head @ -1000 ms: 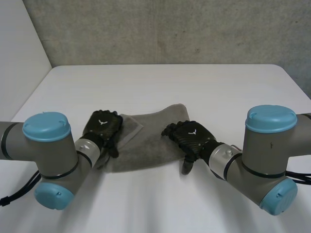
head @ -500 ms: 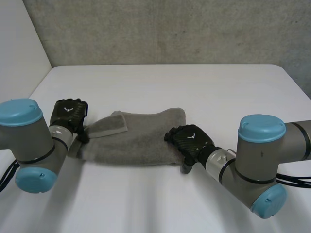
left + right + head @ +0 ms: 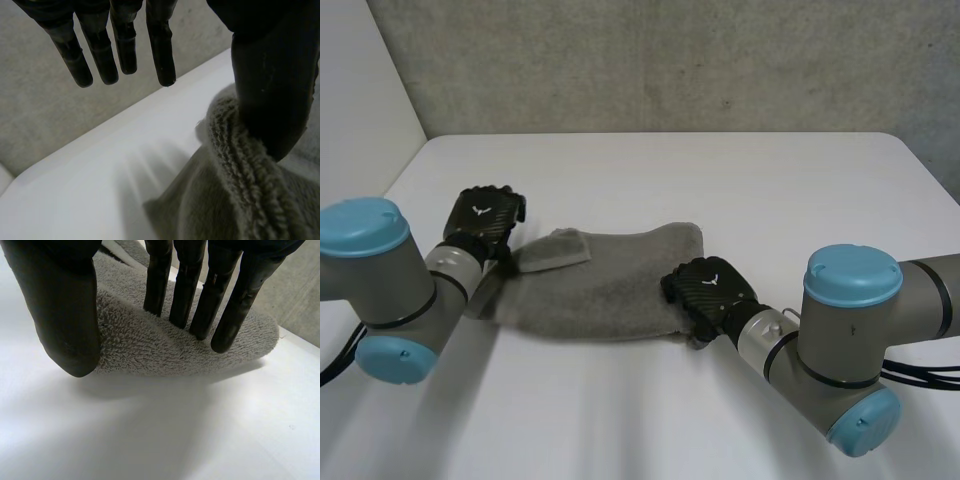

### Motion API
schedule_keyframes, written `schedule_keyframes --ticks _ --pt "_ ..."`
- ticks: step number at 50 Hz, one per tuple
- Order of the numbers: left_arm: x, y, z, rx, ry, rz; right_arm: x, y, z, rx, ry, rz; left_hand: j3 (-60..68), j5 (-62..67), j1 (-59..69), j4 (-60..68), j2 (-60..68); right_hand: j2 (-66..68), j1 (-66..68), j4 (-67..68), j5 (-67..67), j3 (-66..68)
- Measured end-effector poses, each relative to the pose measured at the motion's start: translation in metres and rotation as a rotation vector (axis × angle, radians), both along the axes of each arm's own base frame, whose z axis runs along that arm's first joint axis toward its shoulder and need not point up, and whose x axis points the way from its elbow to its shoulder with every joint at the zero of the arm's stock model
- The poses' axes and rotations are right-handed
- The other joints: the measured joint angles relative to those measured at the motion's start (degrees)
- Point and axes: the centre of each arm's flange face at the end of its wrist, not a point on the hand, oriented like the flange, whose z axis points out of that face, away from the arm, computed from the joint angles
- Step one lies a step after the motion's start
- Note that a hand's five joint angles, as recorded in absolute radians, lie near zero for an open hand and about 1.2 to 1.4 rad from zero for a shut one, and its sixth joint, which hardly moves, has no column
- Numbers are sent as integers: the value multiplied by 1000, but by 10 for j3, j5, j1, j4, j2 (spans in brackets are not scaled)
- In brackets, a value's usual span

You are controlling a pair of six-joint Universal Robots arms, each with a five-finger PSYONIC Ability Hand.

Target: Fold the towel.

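Now | left robot hand (image 3: 485, 220): on towel (image 3: 610, 275) | right robot hand (image 3: 708, 290): pressing towel

Left robot hand (image 3: 272, 85) showing fingers (image 3: 161, 55) extending straight, slightly spread, touching nothing. Thumb (image 3: 275, 115) resting against thick ribbed edge of grey towel (image 3: 235, 200). Towel bunching up beside thumb, lying on white worktop (image 3: 85, 190). Grey wall (image 3: 45, 120) rising behind worktop's edge.
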Motion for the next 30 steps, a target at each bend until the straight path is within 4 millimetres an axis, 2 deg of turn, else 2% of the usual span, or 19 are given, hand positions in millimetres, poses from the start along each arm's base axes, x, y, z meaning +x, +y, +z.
schedule_keyframes --ticks 6,16,20,24,30 --pt "-9 -12 -5 -1 29 -29 0 0 4 -10 1 -7 0 0 0 0 0 0 0 0 0 0" --pt "-12 -37 -21 -3 25 -6 -2 0 7 -18 8 -10 0 1 0 0 0 0 1 1 3 1" --pt "-4 -48 -20 -19 25 46 -2 0 8 -19 7 -11 0 1 0 0 0 15 19 18 20 18" --pt "16 -60 -15 -33 24 144 -3 0 8 -18 6 -12 0 1 0 0 0 30 31 30 31 30" --pt "36 -64 -7 -39 22 227 -4 0 7 -19 6 -12 0 1 0 0 0 30 33 34 32 33"
